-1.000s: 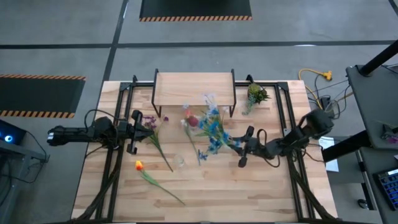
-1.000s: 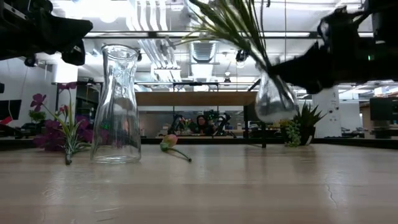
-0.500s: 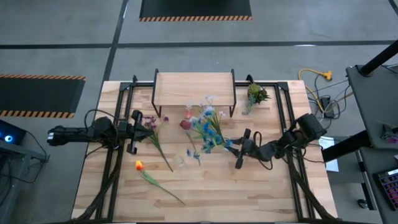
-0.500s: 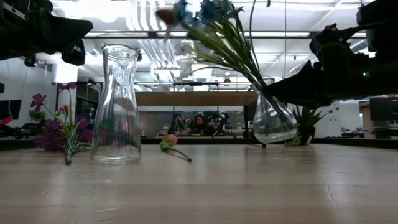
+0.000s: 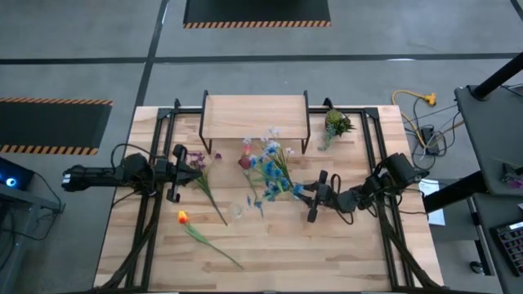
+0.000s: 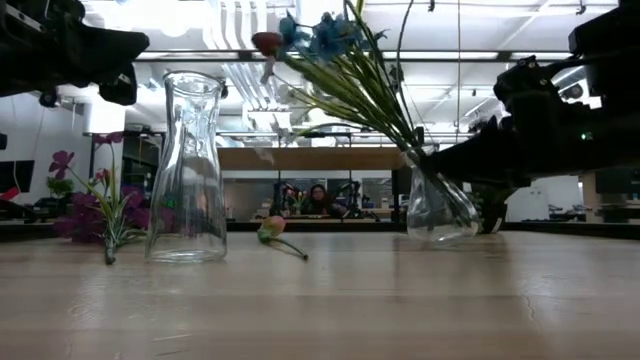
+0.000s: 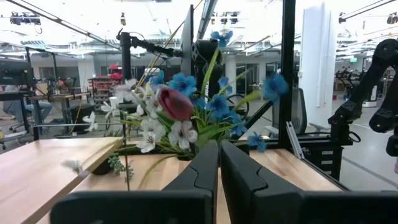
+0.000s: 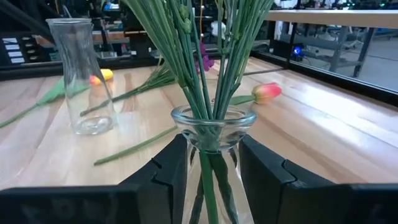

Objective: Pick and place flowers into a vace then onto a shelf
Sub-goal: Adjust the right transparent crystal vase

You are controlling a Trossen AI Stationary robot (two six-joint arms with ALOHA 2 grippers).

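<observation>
Tabletop: vase [image 6: 440, 205] (tilted) leans flowers [image 6: 335, 60] leftward.

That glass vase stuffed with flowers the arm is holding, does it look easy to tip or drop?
Probably tippy: the vase leans, and its flowers spread high and off to one side. The clear glass looks smooth, so it may slip between the right gripper fingers clamped on its narrow neck. It would likely break if dropped.

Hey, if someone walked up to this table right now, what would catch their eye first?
Probably the clear round-bellied glass vase stuffed with blue, white and red flowers, tilted near the table's middle in the right gripper. Next, the empty tall clear glass carafe standing upright, with loose flowers lying around it.
</observation>
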